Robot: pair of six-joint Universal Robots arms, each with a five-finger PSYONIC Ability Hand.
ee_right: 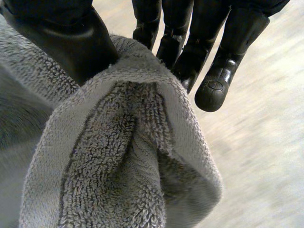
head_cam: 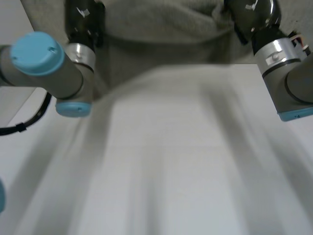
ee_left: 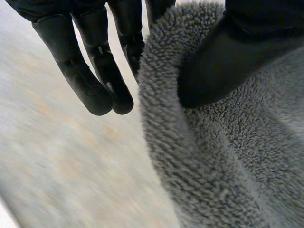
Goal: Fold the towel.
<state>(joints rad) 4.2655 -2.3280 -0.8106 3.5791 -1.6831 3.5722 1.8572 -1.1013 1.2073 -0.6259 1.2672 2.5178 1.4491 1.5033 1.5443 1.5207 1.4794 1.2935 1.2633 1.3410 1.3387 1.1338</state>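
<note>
Grey towel (ee_right: 118, 156) in the thumb-and-finger pinch of left hand (ee_left: 228, 57) and right hand (ee_right: 61, 33) alike

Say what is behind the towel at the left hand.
The left hand has fingers behind the towel and its thumb in front, pinching its edge. The towel covers the fingertips nearest it.

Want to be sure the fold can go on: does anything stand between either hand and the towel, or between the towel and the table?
Nothing visible does. The left hand and the right hand each pinch the towel between thumb and fingers, and the white table under it shows nothing in the way.
</note>
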